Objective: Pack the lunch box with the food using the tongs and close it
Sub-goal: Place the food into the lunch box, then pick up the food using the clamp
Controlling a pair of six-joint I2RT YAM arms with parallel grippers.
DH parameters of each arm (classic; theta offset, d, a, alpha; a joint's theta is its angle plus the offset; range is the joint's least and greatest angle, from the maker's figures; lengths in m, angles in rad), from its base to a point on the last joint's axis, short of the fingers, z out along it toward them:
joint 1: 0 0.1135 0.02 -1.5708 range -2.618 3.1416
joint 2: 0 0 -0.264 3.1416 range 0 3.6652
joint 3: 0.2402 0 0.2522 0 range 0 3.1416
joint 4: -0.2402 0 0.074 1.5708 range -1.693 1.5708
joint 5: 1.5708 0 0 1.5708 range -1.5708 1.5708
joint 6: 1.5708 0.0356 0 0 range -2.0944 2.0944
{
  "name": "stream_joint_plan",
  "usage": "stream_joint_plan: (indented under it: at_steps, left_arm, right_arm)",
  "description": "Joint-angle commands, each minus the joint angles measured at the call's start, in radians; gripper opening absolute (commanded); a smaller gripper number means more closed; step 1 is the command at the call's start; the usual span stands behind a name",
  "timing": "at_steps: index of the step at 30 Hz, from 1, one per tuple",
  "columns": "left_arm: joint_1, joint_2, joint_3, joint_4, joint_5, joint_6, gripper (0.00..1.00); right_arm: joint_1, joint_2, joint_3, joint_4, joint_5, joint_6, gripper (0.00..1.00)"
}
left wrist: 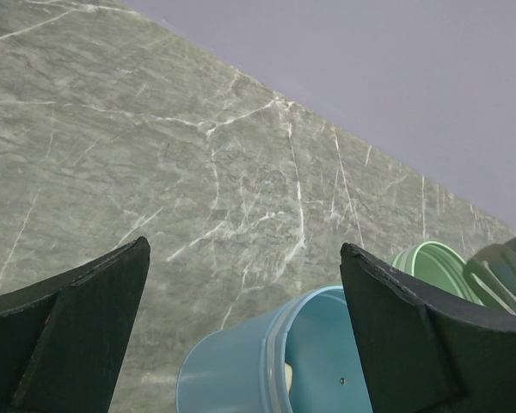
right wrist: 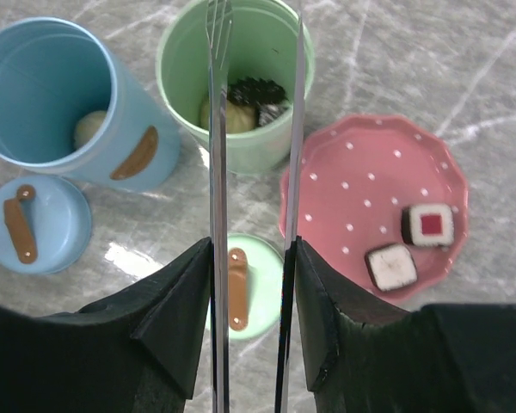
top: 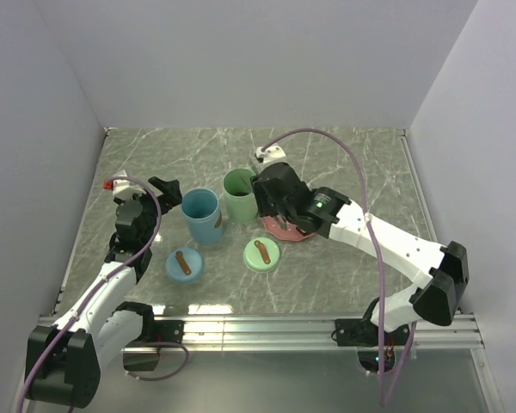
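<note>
My right gripper (right wrist: 253,284) is partly open and holds the tongs (right wrist: 217,129), one metal arm against each finger. The arms stand apart and their empty tips hang over the green lunch box cup (right wrist: 241,86). That cup holds a tan bun (right wrist: 224,114) and dark sushi pieces (right wrist: 256,93). The blue lunch box cup (right wrist: 64,95) holds another bun (right wrist: 91,127). Two square sushi pieces (right wrist: 428,225) (right wrist: 392,266) lie on the pink plate (right wrist: 353,189). My left gripper (left wrist: 241,284) is open and empty, just left of the blue cup (left wrist: 232,370).
The blue lid (top: 184,264) and the green lid (top: 262,255), each with a brown strap, lie flat in front of the cups. White walls close off the table at the back and on both sides. The right arm (top: 387,241) reaches in over the pink plate (top: 288,232).
</note>
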Motion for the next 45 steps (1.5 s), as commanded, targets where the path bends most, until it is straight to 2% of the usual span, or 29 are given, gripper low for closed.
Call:
stream_joint_plan:
  at_steps: [1,9,16,19,21,26,35,45]
  left_arm:
    - [0.004,-0.008,0.004,0.049,0.013,-0.008,1.00]
    - [0.005,-0.014,0.000,0.051,0.018,-0.009,0.99]
    - [0.005,-0.017,-0.003,0.054,0.025,-0.012,1.00]
    - [0.005,-0.017,-0.006,0.060,0.028,-0.012,0.99]
    - [0.005,-0.015,-0.006,0.058,0.028,-0.012,0.99]
    - [0.005,-0.021,-0.007,0.058,0.028,-0.012,1.00]
    - [0.005,-0.015,-0.007,0.060,0.035,-0.015,0.99]
    - [0.004,-0.011,-0.007,0.064,0.038,-0.015,0.99]
  right_arm:
    - [0.007,-0.112,-0.041,0.024,0.080,0.040,0.49]
    - [-0.022,-0.258,-0.216,-0.012,0.164,0.149,0.50]
    - [-0.083,-0.322,-0.403,-0.005,0.158,0.243,0.52]
    - [-0.155,-0.321,-0.464,0.019,0.123,0.247,0.53]
    - [-0.205,-0.312,-0.481,0.016,0.114,0.260,0.53]
    - [-0.235,-0.328,-0.541,0.047,0.082,0.261,0.53]
    - [-0.245,-0.327,-0.593,0.079,0.048,0.261,0.53]
    - [-0.245,-0.396,-0.602,0.084,0.055,0.264,0.53]
